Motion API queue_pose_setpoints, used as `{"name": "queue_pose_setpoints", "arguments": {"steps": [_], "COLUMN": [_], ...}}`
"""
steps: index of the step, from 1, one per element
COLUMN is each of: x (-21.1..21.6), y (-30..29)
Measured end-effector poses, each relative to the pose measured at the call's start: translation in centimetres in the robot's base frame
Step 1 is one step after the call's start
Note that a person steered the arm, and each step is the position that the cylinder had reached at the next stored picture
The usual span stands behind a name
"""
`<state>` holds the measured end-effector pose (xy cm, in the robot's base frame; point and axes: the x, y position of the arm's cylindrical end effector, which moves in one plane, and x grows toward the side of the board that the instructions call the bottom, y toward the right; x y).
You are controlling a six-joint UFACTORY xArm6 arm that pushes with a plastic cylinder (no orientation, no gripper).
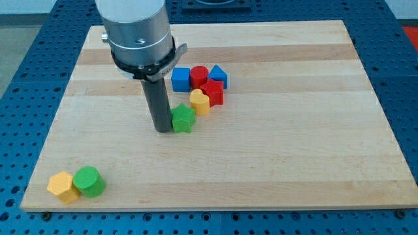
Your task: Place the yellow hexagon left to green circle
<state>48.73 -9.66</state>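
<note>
The yellow hexagon (62, 187) lies near the board's bottom left corner. It touches the green circle (89, 181), which sits just to its right. My tip (162, 129) stands near the board's middle, far to the upper right of both. It touches the left side of a green star (183, 119).
A cluster lies right of and above my tip: a yellow block (200, 101), a red star-like block (211, 92), a red circle (199, 75), a blue square (181, 79) and a blue triangular block (218, 76). The wooden board (294, 143) rests on a blue perforated table.
</note>
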Motion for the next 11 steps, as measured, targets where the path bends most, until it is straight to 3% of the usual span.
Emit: {"name": "queue_pose_setpoints", "arguments": {"steps": [2, 3, 4, 6, 9, 11], "x": [7.5, 13.0, 13.1, 13.1, 12.9, 12.0], "y": [4.3, 2.6, 0.7, -13.6, -18.3, -12.3]}}
